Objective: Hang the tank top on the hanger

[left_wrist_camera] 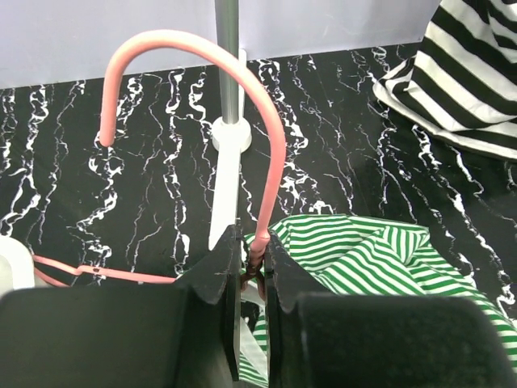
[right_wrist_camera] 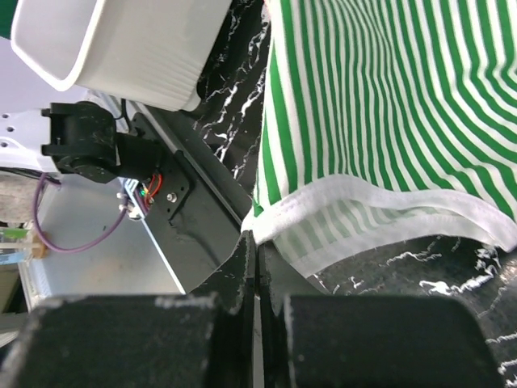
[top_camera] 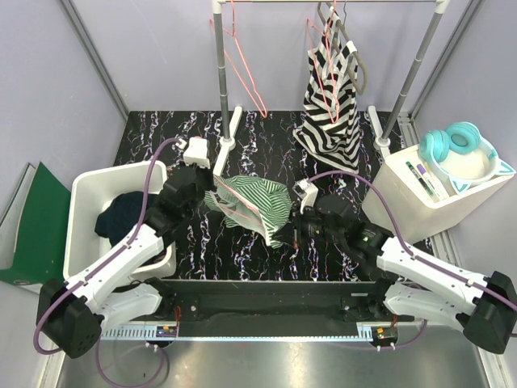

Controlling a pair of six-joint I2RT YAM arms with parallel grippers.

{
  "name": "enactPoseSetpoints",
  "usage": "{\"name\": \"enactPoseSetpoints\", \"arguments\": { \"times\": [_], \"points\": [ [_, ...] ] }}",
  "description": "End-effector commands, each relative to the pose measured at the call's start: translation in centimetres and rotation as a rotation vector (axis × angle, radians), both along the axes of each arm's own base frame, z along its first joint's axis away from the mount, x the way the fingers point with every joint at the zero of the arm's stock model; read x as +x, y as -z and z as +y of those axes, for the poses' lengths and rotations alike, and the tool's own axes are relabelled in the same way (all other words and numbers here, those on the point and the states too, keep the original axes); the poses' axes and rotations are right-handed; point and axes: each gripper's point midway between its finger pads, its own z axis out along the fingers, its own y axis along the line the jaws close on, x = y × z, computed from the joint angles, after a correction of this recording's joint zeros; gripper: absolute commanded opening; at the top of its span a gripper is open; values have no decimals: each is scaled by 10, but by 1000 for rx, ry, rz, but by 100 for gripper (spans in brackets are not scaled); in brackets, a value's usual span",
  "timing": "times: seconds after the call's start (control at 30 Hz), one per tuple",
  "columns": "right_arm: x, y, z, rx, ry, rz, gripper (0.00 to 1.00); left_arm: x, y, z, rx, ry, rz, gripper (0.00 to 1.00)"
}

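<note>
The green-and-white striped tank top (top_camera: 257, 204) lies bunched on the black marbled table between the two arms. A salmon-pink wire hanger (top_camera: 234, 213) lies partly inside it. My left gripper (top_camera: 212, 191) is at the top's left end. In the left wrist view it (left_wrist_camera: 254, 260) is shut on the twisted neck of the hanger (left_wrist_camera: 273, 137), whose hook arches above the fingers, with the tank top (left_wrist_camera: 380, 259) just to the right. My right gripper (top_camera: 297, 225) is at the top's right edge. In the right wrist view it (right_wrist_camera: 258, 239) is shut on the white trim of the tank top (right_wrist_camera: 388, 97).
A white bin (top_camera: 85, 190) holding a dark navy garment (top_camera: 121, 217) stands at the left. A clothes rack at the back carries spare pink hangers (top_camera: 242, 65) and a black-and-white striped garment (top_camera: 333, 97). A white box with teal headphones (top_camera: 456, 149) stands at the right.
</note>
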Motion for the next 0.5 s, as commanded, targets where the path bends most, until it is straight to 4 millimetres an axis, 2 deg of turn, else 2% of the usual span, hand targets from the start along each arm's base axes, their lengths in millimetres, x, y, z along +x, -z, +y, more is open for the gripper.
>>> {"name": "enactPoseSetpoints", "arguments": {
  "times": [0.0,0.3,0.47],
  "points": [
    [5,-34,19,110,-34,-33,0,1,-29,-10,-116,16,-89,0],
    [26,-50,36,139,-15,-90,0,-8,-21,-36,-163,103,-63,0],
    [41,-58,45,130,5,-130,0,-15,-16,-41,-193,126,-53,0]
  ]
}}
